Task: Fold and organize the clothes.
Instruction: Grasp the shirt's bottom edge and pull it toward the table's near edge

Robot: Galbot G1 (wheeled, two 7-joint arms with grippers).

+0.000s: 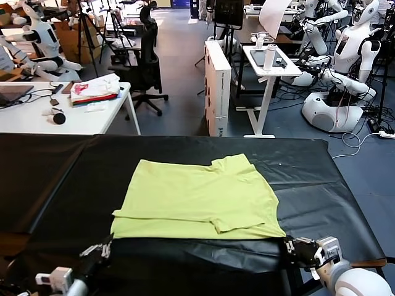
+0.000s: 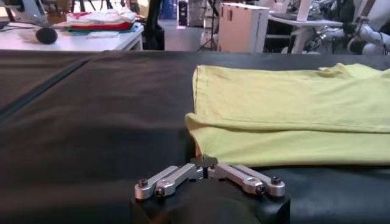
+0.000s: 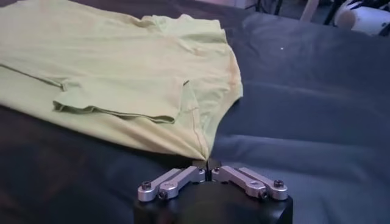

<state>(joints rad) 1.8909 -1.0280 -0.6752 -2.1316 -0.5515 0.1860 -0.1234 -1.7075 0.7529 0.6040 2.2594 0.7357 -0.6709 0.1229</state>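
The clothes are one lime yellow-green T-shirt [image 1: 197,197], lying flat and partly folded on the black table cover [image 1: 55,185], with a sleeve doubled over near its front edge. At the shirt's near left corner my left gripper [image 1: 106,250] is shut, and in the left wrist view the gripper [image 2: 205,163] pinches the corner of the T-shirt [image 2: 286,115]. The right gripper [image 1: 289,245] sits at the near right corner. In the right wrist view this gripper [image 3: 206,163] has its jaws closed on the pointed hem of the T-shirt [image 3: 122,73].
Beyond the black table stands a white desk [image 1: 92,120] with a white-red-pink fabric pile [image 1: 94,91]. An office chair [image 1: 145,55], a white cabinet [image 1: 217,86], a small white stand [image 1: 271,61] and other robots [image 1: 345,68] fill the back.
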